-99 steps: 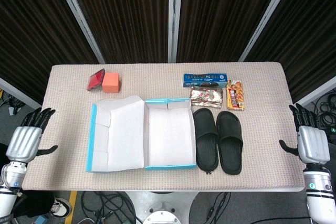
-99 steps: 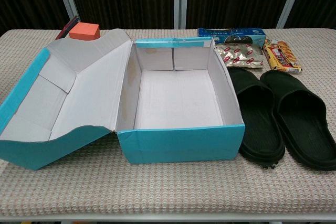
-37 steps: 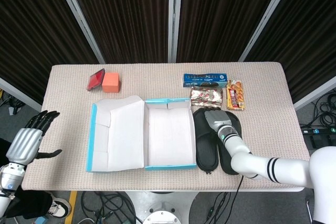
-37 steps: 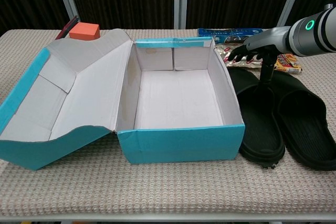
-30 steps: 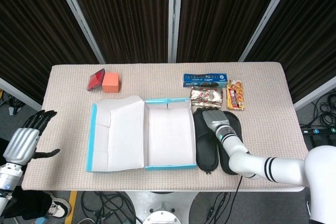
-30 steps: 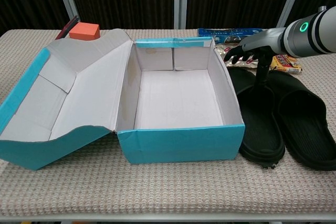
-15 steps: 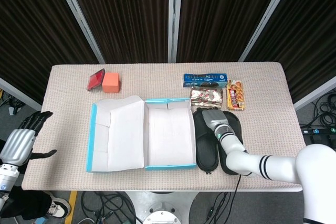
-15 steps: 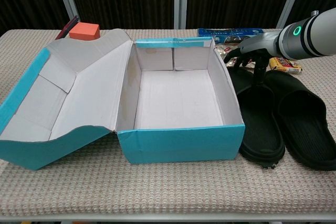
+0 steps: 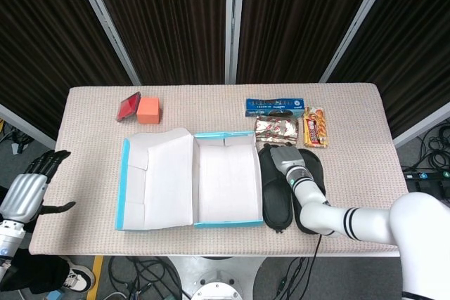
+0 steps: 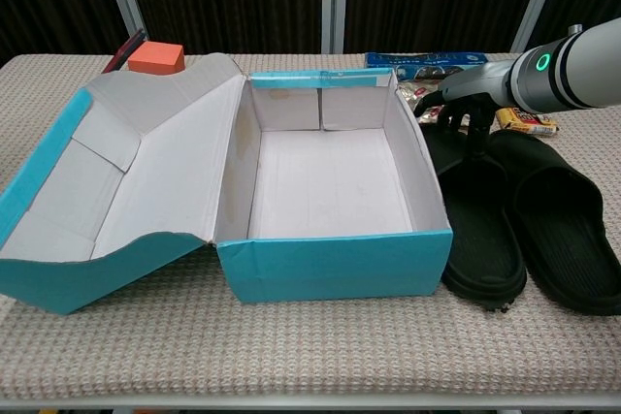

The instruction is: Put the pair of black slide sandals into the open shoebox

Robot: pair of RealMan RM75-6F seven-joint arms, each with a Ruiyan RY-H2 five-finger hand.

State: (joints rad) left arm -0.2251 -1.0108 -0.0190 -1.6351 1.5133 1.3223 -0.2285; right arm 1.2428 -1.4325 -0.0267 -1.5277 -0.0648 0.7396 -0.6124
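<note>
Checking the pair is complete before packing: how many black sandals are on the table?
2. One sandal lies right beside the open shoebox, under the right hand. The other sandal lies just right of it, on the far side from the box. None is in the box.

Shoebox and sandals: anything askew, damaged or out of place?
Nothing stands out. The shoebox sits open and square with its lid folded out flat, and the two black sandals lie side by side next to it, toes aligned. The right hand is over the nearer sandal's strap end; contact can't be judged.
</note>
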